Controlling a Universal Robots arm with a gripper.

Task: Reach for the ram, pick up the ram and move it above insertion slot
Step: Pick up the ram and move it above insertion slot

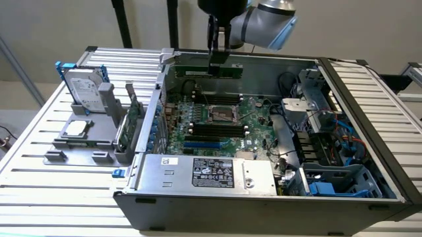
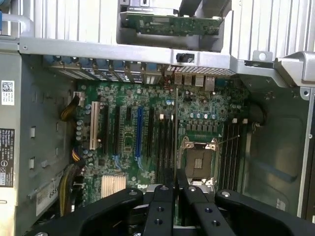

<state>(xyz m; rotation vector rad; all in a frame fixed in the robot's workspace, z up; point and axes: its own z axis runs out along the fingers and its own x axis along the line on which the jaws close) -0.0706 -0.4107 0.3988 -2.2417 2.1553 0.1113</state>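
The ram (image 1: 194, 71), a long thin green stick, hangs level in the air over the back part of the open computer case (image 1: 264, 195). My gripper (image 1: 218, 63) is shut on its middle from above. In the wrist view the ram (image 2: 176, 128) shows edge-on as a thin line running out from between the black fingers (image 2: 162, 201). It lies along the bank of dark memory slots (image 2: 165, 142) beside the CPU socket (image 2: 199, 162). In the exterior view, the black slots (image 1: 214, 129) on the motherboard sit well below the stick.
A grey holder (image 1: 89, 140) on the slatted table at the exterior view's left carries a silver hard drive (image 1: 86, 91) and a larger green expansion card (image 1: 135, 116). The power supply (image 1: 207, 173), cables (image 1: 290, 123) and blue drive bays (image 1: 343, 182) crowd the case.
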